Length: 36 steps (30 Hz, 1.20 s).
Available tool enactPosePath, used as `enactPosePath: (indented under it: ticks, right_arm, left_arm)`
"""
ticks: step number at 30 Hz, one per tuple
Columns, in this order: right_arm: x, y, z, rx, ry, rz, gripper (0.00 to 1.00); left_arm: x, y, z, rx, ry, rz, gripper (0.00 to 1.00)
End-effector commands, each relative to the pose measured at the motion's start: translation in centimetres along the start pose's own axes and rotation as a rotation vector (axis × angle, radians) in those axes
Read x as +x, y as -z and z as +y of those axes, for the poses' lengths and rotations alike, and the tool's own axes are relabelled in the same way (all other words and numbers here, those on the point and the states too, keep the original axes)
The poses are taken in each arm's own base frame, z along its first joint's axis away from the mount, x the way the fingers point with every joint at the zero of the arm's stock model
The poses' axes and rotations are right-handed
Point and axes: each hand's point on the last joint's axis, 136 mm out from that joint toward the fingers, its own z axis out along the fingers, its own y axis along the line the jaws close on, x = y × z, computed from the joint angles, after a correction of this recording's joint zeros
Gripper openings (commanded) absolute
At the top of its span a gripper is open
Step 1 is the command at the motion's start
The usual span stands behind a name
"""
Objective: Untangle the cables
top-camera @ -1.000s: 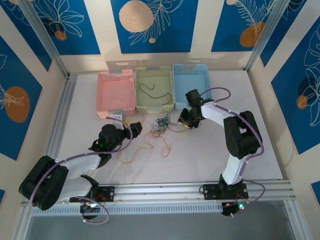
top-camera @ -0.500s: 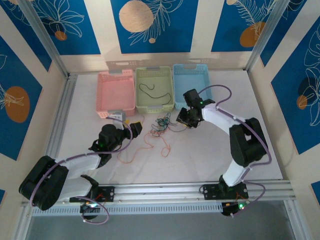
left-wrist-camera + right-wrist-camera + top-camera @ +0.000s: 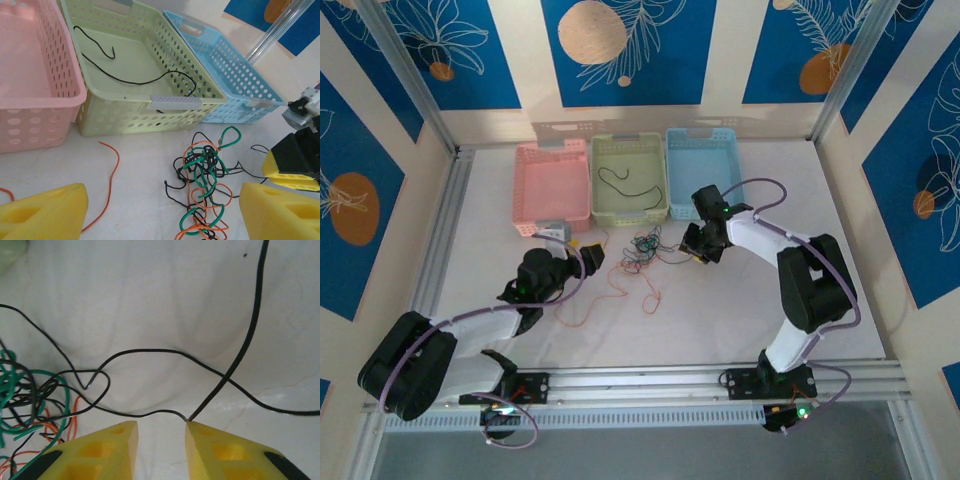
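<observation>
Top view: cable clump (image 3: 642, 248), a small tangle of thin black, orange and green wires, on white table (image 3: 740, 310). Sits just in front of pale-green perforated plastic basket (image 3: 640, 160), between the two arms.

Pink plastic basket (image 3: 552, 185) to L of the green one, light-blue plastic basket (image 3: 703, 170) to R; all three in a row at far side. One separate thin black cable (image 3: 135, 82) lies curled inside green basket. Loose orange cable (image 3: 118, 167) trails on table L of clump, running into it.

Left gripper (image 3: 588, 258): near L side of clump, not touching. Wrist view: yellow foam fingers (image 3: 42, 215) spread wide, nothing between them but table and near edge of clump (image 3: 202, 175).

Right gripper (image 3: 695, 250): just R of clump, low over table. Wrist view: yellow fingers (image 3: 115, 445) part-open, narrow gap, bare table showing through gap (image 3: 161, 432). Two thin black strands (image 3: 150, 351) from clump meet right at inner tip of one finger; cannot tell if caught or just touching. Nothing clamped between fingers. Green/orange part of clump (image 3: 20, 390) at L edge of that view.
</observation>
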Motion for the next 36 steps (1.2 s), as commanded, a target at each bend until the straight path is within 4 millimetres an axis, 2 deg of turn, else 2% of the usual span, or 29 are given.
enactPosePath:
  ticks: [1,8,19,25,28,30,36]
  right_arm:
    - [0.2,-0.4,0.4,-0.040,-0.015,0.054,0.32]
    - [-0.5,-1.8,0.1,-0.073,-0.069,0.107,0.30]
    - [-1.1,-2.3,-0.1,-0.054,-0.073,0.105,0.30]
    - [-1.5,-2.8,1.0,-0.096,-0.035,0.106,0.12]
    - [-1.6,-2.0,2.7,-0.207,0.012,0.091,0.05]
    - [-2.0,-1.4,2.7,-0.231,0.031,0.033,0.01]
    - [-2.5,0.7,3.3,-0.378,0.061,-0.071,0.00]
  left_arm:
    - [-1.5,0.0,-0.3,0.007,-0.012,-0.043,0.80]
    - [-1.5,0.0,-0.3,0.005,-0.012,-0.044,0.80]
    - [-1.4,0.0,-0.4,0.009,-0.012,-0.042,0.80]
    - [-1.4,-0.1,-0.4,0.009,-0.012,-0.041,0.80]
    - [-1.4,-0.2,-0.4,0.009,-0.012,-0.037,0.80]
    - [-1.3,-0.2,-0.4,0.010,-0.012,-0.033,0.80]
    - [-0.9,-1.1,-1.3,0.052,-0.027,0.012,0.80]
